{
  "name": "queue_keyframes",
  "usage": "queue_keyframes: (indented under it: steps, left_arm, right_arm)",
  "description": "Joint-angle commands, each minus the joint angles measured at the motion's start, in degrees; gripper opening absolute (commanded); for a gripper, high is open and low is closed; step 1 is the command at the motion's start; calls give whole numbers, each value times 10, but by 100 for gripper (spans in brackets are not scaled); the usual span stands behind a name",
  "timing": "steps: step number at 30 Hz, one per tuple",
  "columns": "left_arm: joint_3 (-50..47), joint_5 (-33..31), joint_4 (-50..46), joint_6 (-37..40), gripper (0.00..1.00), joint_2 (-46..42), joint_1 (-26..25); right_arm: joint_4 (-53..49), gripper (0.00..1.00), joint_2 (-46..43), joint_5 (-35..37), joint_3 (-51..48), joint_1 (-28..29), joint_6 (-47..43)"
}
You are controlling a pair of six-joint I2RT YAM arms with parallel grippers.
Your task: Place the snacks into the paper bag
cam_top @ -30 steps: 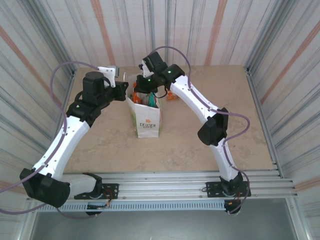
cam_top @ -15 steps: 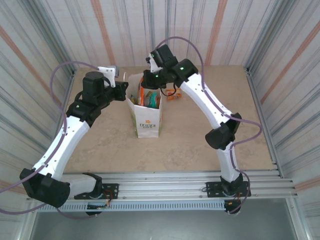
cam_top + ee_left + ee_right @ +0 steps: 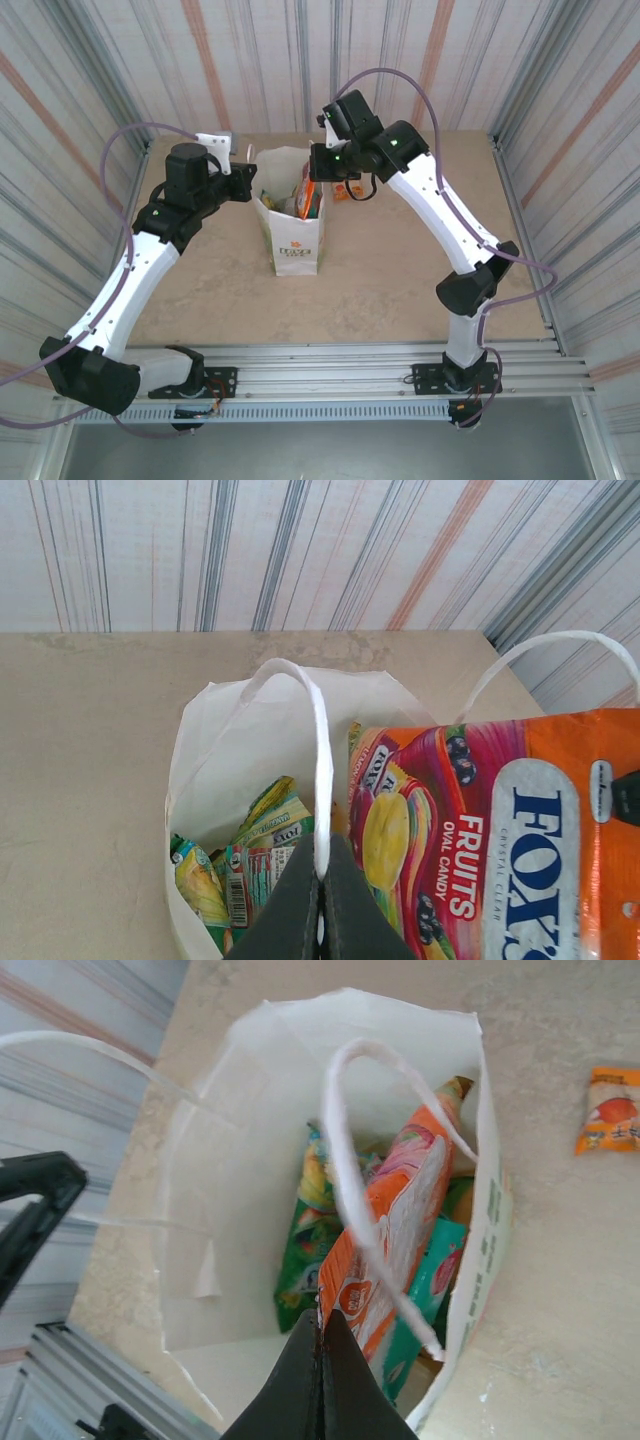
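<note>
The white paper bag (image 3: 295, 245) stands upright mid-table with its mouth open. My left gripper (image 3: 252, 185) is at its left rim, shut on one twisted handle (image 3: 322, 780); the jaws (image 3: 322, 875) pinch it from below. My right gripper (image 3: 312, 175) hovers over the bag's right side, shut (image 3: 321, 1322) on the corner of an orange FOX'S packet (image 3: 390, 1230) that stands half inside the bag (image 3: 230, 1160). The same packet (image 3: 500, 840) looms large in the left wrist view. Green and teal snacks (image 3: 260, 850) lie in the bag. A small orange packet (image 3: 343, 190) rests on the table to the right of it.
The bag's second handle (image 3: 560, 645) arches over the orange packet. Corrugated walls close in the table on the back and both sides. Beige tabletop (image 3: 400, 270) lies to the right of and in front of the bag.
My right gripper has moved right and slightly back, carrying the orange packet, which now stands upright in the bag's mouth. The left arm and the bag have stayed put.
</note>
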Motion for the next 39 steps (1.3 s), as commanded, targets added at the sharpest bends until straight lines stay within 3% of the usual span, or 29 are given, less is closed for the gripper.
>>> queue_keyframes:
  steps: [1,8,16,22,31,39]
  left_arm:
    - [14,15,23,-1,0,2,4]
    - [15,32,29,-4,0,4,3]
    - [13,46,37,-13,0,7,2]
    - [13,44,35,-10,0,4,1]
    - [28,16,15,5,15,-3,1]
    - [51,-15,-19,20,37,-20,2]
  right_arm:
    - [-5,0,22,24,0,7,-21]
    - [6,0,119,-1,63,23,-26]
    - [100,0,198,-100,91,31,0]
    - [133,26,225,-146,97,31,12]
    - [111,44,146,-112,95,18,-14]
    - [91,48,40,-109,72,13,-44]
